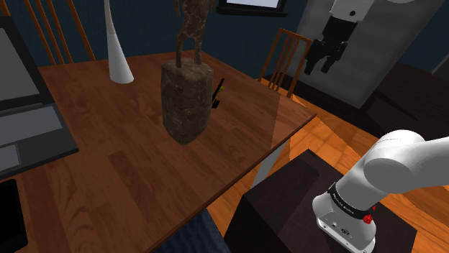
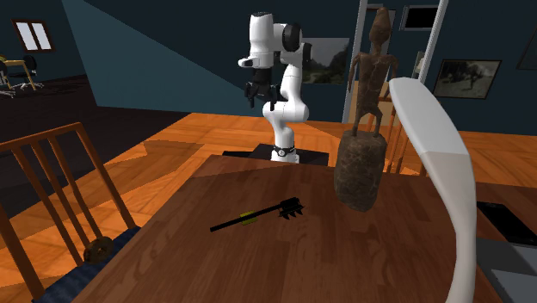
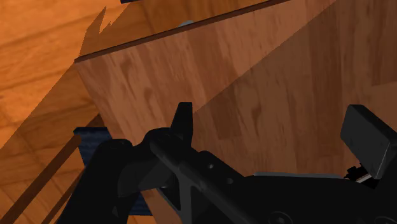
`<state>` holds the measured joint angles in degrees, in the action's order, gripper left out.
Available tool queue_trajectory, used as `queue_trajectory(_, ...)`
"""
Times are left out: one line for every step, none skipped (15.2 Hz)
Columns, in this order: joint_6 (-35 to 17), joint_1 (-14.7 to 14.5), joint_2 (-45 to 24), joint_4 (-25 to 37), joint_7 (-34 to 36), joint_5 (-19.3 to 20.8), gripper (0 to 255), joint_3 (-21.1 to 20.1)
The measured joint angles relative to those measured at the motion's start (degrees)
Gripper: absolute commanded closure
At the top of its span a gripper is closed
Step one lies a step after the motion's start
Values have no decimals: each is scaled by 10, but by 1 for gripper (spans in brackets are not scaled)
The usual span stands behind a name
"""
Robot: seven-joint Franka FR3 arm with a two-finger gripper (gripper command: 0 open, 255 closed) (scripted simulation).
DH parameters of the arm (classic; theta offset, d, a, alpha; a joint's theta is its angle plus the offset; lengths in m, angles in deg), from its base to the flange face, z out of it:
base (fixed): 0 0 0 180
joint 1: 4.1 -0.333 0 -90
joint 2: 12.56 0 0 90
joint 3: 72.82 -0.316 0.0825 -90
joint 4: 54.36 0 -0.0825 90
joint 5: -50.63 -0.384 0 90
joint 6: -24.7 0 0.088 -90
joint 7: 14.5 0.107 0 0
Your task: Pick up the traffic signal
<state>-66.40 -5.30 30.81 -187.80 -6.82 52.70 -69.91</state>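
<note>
The traffic signal (image 1: 218, 92) is a thin black pole with a yellow-green band and a knobby head, lying flat on the wooden table (image 1: 122, 187). In the second exterior view the traffic signal (image 2: 258, 213) lies mid-table, to the left of the statue's base. My gripper (image 1: 324, 61) hangs high in the air beyond the table's far corner, well away from the signal. It is also seen near the arm's top (image 2: 256, 93). In the wrist view the gripper (image 3: 273, 130) is open above the table, with its fingers (image 3: 183, 121) apart and nothing between them.
A tall dark statue (image 1: 187, 100) on a rough base stands next to the signal. A white curved object (image 1: 117, 50) stands farther back. A laptop (image 1: 21, 122) lies at the shoulder view's left. Wooden chairs (image 1: 288, 61) (image 2: 60, 198) line the table's edges. The stand (image 1: 302, 208) sits at the lower right.
</note>
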Motion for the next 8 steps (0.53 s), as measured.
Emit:
queue_trajectory(0, 0, 0, 0, 0, 0, 0, 0)
queue_trajectory(-8, 0, -10, 1, 7, -2, 0, -3)
queue_trajectory(-17, 0, -23, 3, 20, -7, 0, -10)
queue_trajectory(-25, 0, -37, 7, 35, -11, 0, -17)
queue_trajectory(-37, 1, -53, 8, 50, -16, 0, -24)
queue_trajectory(-48, 1, -73, 14, 65, -20, 0, -31)
queue_trajectory(-60, 2, -95, 22, 81, -24, 0, -38)
queue_trajectory(-68, 2, -117, 33, 97, -27, 0, -44)
